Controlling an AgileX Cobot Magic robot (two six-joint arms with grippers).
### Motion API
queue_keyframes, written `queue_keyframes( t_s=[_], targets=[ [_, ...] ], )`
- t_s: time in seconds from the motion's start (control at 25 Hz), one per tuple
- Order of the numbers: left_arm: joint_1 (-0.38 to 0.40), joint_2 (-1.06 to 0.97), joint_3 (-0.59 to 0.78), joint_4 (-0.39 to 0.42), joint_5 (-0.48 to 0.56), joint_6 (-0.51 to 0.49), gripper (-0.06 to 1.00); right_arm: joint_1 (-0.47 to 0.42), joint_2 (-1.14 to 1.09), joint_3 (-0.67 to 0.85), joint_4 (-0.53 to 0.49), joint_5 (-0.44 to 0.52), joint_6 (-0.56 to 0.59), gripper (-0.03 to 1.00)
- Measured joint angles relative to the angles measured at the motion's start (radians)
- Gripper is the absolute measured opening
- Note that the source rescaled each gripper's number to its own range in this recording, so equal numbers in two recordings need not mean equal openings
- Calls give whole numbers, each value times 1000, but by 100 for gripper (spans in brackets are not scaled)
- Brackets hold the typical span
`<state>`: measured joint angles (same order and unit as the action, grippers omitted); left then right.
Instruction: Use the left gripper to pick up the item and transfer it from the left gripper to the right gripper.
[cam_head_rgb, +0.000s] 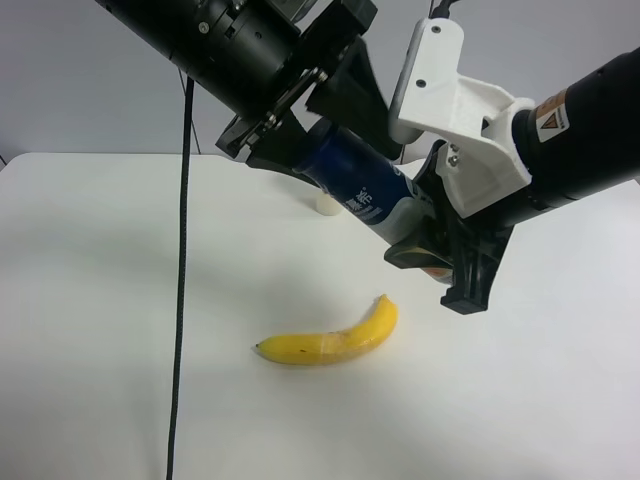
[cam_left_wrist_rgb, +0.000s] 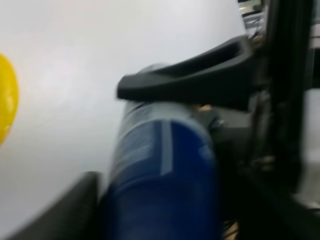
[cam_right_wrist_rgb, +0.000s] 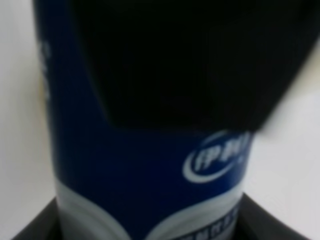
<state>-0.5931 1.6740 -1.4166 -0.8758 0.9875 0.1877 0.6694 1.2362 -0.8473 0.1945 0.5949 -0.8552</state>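
The item (cam_head_rgb: 355, 180), a bottle with a dark blue upper half and a white lower half, hangs tilted in the air above the white table (cam_head_rgb: 90, 300). The right gripper (cam_head_rgb: 430, 255), with its white housing, is shut on the bottle's white lower end. The all-black left gripper (cam_head_rgb: 320, 140) has its fingers spread on either side of the blue end, open. The right wrist view is filled by the blue body of the item (cam_right_wrist_rgb: 150, 165). In the blurred left wrist view, one of the right gripper's black fingers (cam_left_wrist_rgb: 190, 80) lies across the far end of the item (cam_left_wrist_rgb: 160, 175).
A yellow banana (cam_head_rgb: 335, 340) lies on the table below the grippers; its edge also shows as a banana (cam_left_wrist_rgb: 6, 100) in the left wrist view. A small white cylinder (cam_head_rgb: 327, 205) stands behind the bottle. A black cable (cam_head_rgb: 183, 280) hangs from the left arm.
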Motion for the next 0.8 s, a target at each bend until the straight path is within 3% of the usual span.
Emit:
queue_keyframes(
  t_s=[0.04,0.16,0.6,0.8],
  targets=[
    [1,-1,0,17,-4,2,75,0,0,0,0,1,0,0],
    [3,-1,0,31,-7,4,94,0,0,0,0,0,0,0],
    [6,-1,0,69,-11,7,99,0,1,0,0,1,0,0],
    [78,-2,0,73,21,11,99,0,1,0,0,2,0,0]
  ],
)
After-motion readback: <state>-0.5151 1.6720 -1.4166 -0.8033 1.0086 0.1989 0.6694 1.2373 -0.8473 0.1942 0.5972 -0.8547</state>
